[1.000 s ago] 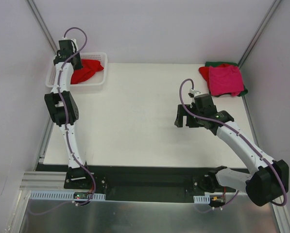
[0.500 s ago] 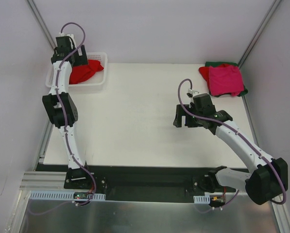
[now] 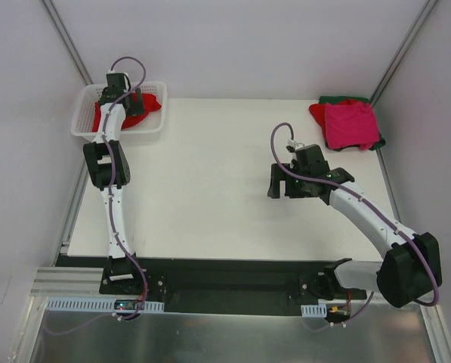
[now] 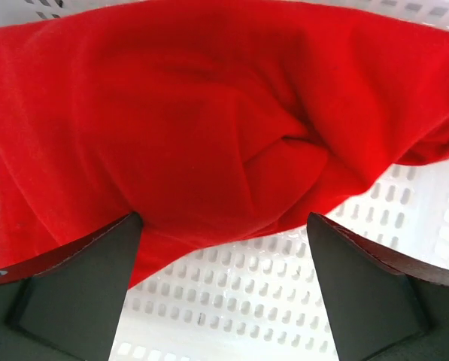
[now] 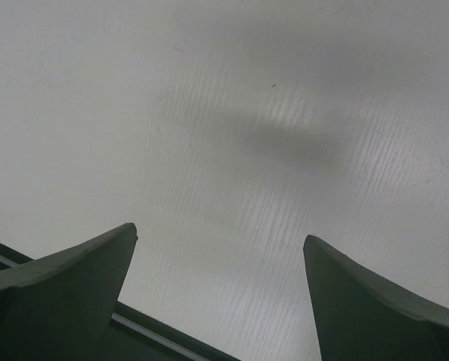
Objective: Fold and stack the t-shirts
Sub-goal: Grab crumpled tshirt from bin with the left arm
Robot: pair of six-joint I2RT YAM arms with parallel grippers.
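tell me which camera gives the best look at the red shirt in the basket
Left wrist view: the red shirt fills the frame, crumpled on the basket floor beyond the open left gripper. The top external view shows only red patches either side of the left arm. The right wrist view sees only table.

The left arm (image 3: 113,215) and right arm (image 3: 370,219) share one build — slim white links between bulky black joints, on black bases (image 3: 122,278). A purple cable (image 3: 275,144) loops along each. The left gripper (image 4: 224,218) and right gripper (image 5: 220,237) end in dark, matte, wedge-shaped fingers (image 4: 74,293).
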